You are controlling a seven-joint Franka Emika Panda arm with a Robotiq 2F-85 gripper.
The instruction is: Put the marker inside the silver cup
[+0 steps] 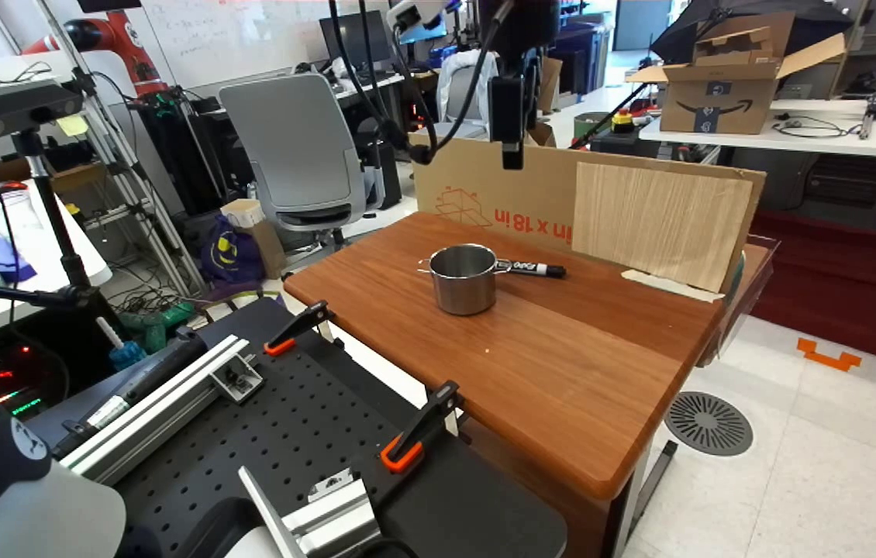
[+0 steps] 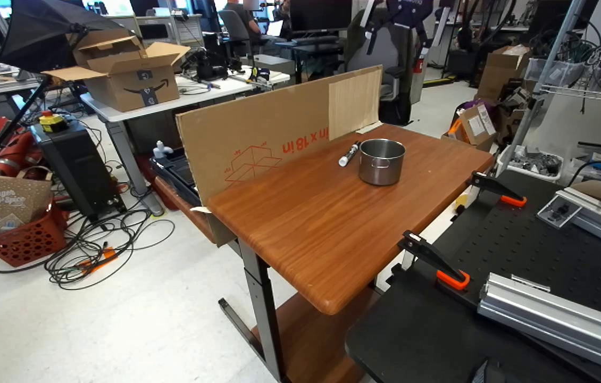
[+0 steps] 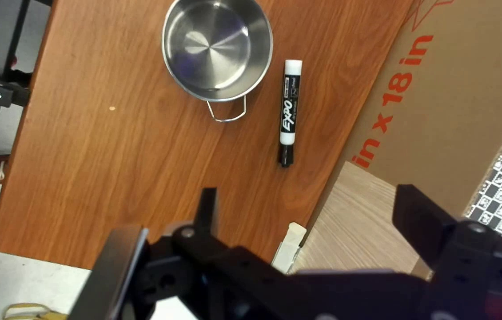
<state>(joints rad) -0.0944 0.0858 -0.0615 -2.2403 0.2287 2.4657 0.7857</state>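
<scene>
The silver cup (image 1: 466,291) stands upright on the wooden table and also shows in an exterior view (image 2: 380,171). In the wrist view the cup (image 3: 257,53) is cut by the top edge, and its visible inside is bare metal. The marker (image 3: 289,111), black and white with a black cap, lies flat beside the cup, apart from it, on the cardboard's side. It shows in both exterior views (image 1: 537,269) (image 2: 350,153), with one end hidden behind the cup in one of them. My gripper (image 3: 308,190) is open and empty, high above the table (image 1: 513,151) (image 2: 397,49).
A cardboard panel (image 1: 519,182) with a pale wood-grain sheet (image 1: 659,225) stands along the table's (image 1: 562,372) far edge. A white strip (image 1: 670,285) lies at its foot. Black clamps with orange ends (image 1: 419,430) (image 1: 298,325) sit at the near edge beside a black perforated board (image 1: 306,418).
</scene>
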